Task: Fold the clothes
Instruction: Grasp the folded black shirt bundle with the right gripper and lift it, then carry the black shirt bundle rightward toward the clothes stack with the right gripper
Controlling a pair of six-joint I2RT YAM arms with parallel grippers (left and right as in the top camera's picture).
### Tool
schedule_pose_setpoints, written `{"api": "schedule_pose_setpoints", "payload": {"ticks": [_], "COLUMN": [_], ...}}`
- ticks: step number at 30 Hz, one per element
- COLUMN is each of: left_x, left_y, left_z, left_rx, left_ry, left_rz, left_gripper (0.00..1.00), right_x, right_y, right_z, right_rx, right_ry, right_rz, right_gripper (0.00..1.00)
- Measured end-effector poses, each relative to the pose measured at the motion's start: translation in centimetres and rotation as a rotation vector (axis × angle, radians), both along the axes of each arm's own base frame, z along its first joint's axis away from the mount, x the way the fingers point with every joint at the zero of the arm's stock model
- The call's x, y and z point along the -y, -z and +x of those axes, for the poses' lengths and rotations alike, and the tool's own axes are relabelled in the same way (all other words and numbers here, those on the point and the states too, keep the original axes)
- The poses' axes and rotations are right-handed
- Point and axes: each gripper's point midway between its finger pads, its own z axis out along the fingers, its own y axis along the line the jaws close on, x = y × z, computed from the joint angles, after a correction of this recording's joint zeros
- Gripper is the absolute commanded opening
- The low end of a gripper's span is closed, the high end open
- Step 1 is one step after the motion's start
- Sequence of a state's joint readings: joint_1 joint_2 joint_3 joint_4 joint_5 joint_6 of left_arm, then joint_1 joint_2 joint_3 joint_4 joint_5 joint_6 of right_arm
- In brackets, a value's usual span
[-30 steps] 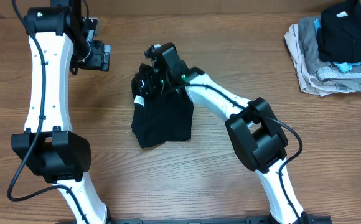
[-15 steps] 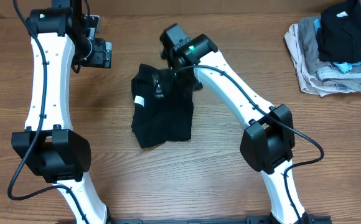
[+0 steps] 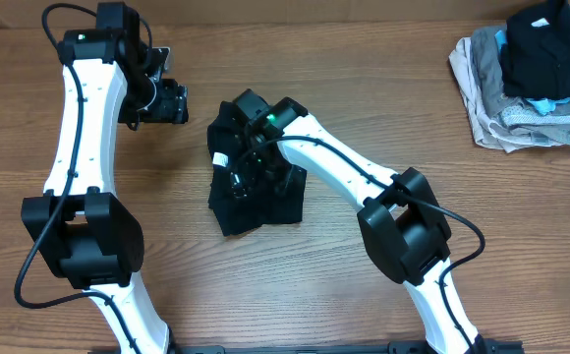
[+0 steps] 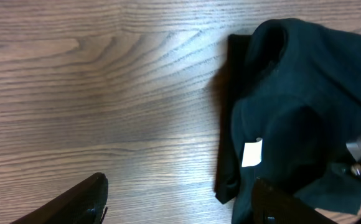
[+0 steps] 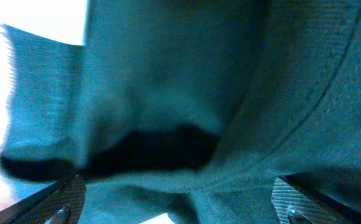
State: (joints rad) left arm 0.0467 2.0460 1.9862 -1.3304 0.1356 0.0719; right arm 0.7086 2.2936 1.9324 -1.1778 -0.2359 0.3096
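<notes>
A black garment (image 3: pixel 265 192) lies bunched in the middle of the table, with a small white tag (image 3: pixel 221 157) on its left side. My right gripper (image 3: pixel 247 157) is low over the garment's middle. In the right wrist view the dark cloth (image 5: pixel 187 93) fills the frame between the spread fingers (image 5: pixel 180 205), which are open. My left gripper (image 3: pixel 170 102) hovers over bare wood left of the garment. In the left wrist view its fingers (image 4: pixel 180 208) are open and empty, with the garment (image 4: pixel 299 81) and tag (image 4: pixel 252 153) to the right.
A pile of clothes (image 3: pixel 529 84), grey and blue with a black piece on top, sits at the back right corner. The wooden table (image 3: pixel 521 216) surrounds the garment on all sides.
My right gripper has come from the garment's back edge down onto the cloth, which has kept nearly the same shape. My left gripper has shifted a little right toward the garment.
</notes>
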Motion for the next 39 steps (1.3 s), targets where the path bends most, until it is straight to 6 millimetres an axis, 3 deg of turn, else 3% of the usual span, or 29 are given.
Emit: {"api": "schedule_pose_setpoints", "payload": {"ticks": [3, 7, 17, 23, 27, 31, 36, 39], "left_x": [0.2, 0.6, 2.1, 2.9, 3.0, 3.1, 3.1, 3.1], "left_y": [0.3, 0.4, 0.4, 0.4, 0.4, 0.4, 0.4, 0.4], "left_z": [-0.2, -0.3, -0.3, -0.4, -0.3, -0.3, -0.3, -0.2], "left_rx": [-0.011, -0.015, -0.014, -0.014, -0.011, -0.01, -0.008, -0.007], "left_ry": [0.004, 0.014, 0.047, 0.065, 0.069, 0.069, 0.069, 0.069], "left_rz": [-0.004, -0.005, -0.008, -0.008, -0.008, -0.01, -0.011, -0.011], "left_gripper": [0.76, 0.77, 0.79, 0.8, 0.82, 0.83, 0.84, 0.84], "right_x": [1.4, 4.3, 15.9, 22.1, 25.3, 25.5, 21.6, 18.5], "right_y": [0.4, 0.4, 0.5, -0.2, -2.3, -4.7, -6.8, -7.1], "right_z": [0.4, 2.8, 10.3, 12.2, 12.3, 11.8, 7.8, 6.4], "right_rx": [-0.027, -0.039, 0.022, 0.003, -0.04, -0.062, -0.15, -0.162], "right_ry": [0.031, 0.108, 0.287, 0.413, 0.487, 0.49, 0.393, 0.314], "right_rz": [-0.012, -0.005, -0.005, 0.024, 0.056, 0.071, 0.049, 0.041], "right_gripper": [1.0, 1.0, 1.0, 1.0, 1.0, 1.0, 1.0, 1.0]}}
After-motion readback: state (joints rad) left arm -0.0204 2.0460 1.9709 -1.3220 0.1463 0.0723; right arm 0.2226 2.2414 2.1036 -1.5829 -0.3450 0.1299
